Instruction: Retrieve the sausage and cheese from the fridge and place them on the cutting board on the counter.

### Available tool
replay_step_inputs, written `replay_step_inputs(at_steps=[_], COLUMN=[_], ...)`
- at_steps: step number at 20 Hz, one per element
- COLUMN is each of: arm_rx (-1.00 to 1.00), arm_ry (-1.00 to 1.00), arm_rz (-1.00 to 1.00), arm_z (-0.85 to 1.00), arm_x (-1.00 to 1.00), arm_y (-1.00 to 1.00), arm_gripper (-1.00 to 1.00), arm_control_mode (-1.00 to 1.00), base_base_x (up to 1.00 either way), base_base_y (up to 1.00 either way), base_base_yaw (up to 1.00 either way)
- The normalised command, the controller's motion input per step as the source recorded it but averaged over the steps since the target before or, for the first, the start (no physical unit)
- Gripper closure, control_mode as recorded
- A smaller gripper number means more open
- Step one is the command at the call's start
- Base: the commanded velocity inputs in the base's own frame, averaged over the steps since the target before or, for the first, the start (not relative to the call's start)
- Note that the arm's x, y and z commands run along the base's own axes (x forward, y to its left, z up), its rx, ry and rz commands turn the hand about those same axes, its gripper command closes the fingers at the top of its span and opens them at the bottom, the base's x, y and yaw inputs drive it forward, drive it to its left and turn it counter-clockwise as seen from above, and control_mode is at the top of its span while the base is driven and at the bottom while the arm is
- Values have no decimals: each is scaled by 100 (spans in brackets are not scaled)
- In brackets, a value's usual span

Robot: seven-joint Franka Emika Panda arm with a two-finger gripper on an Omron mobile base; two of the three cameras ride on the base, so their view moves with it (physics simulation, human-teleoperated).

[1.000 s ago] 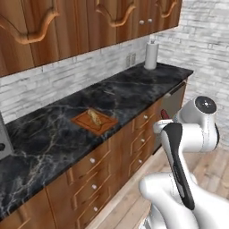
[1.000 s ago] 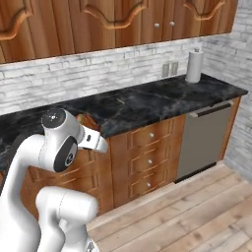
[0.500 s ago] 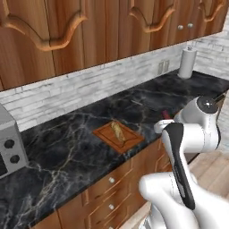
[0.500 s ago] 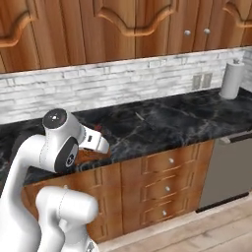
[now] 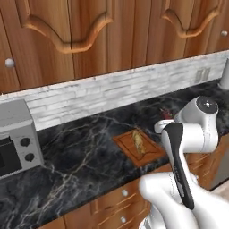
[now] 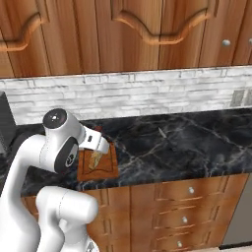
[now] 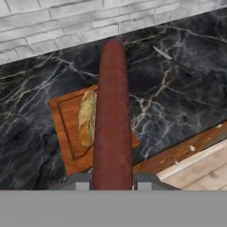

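Gripping the sausage (image 7: 112,119) tightly, my pincer (image 7: 112,182) sits at the bottom centre of the hand view, above the cutting board (image 7: 66,133).

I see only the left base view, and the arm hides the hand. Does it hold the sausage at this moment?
Observer: Yes. In the hand view the fingers are shut on the sausage.
Operator: Where is it against the cutting board?
Observer: It crosses in front of the cutting board's right part, beside the tan loaf.
Operator: Anything past the arm?
Observer: A thin grey knife lies on the counter.
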Motion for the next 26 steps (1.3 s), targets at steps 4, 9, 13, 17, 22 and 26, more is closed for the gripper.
replay_step_inputs(at_steps=[4, 9, 13, 17, 22, 26], arm_rx=[0, 0, 0, 0, 0, 0], arm_ry=[0, 0, 0, 0, 0, 0], arm_rz=[0, 0, 0, 0, 0, 0], arm_z=[0, 0, 0, 0, 0, 0], arm_x=[0, 0, 0, 0, 0, 0], arm_y=[0, 0, 0, 0, 0, 0], arm_gripper=[100, 100, 100, 100, 100, 100], arm_control_mode=[100, 100, 100, 100, 100, 100], base_base_x=[24, 28, 47, 41, 1, 0], base_base_y=[-40, -40, -25, -5, 0, 0], base_base_yaw=[46, 42, 29, 8, 0, 0])
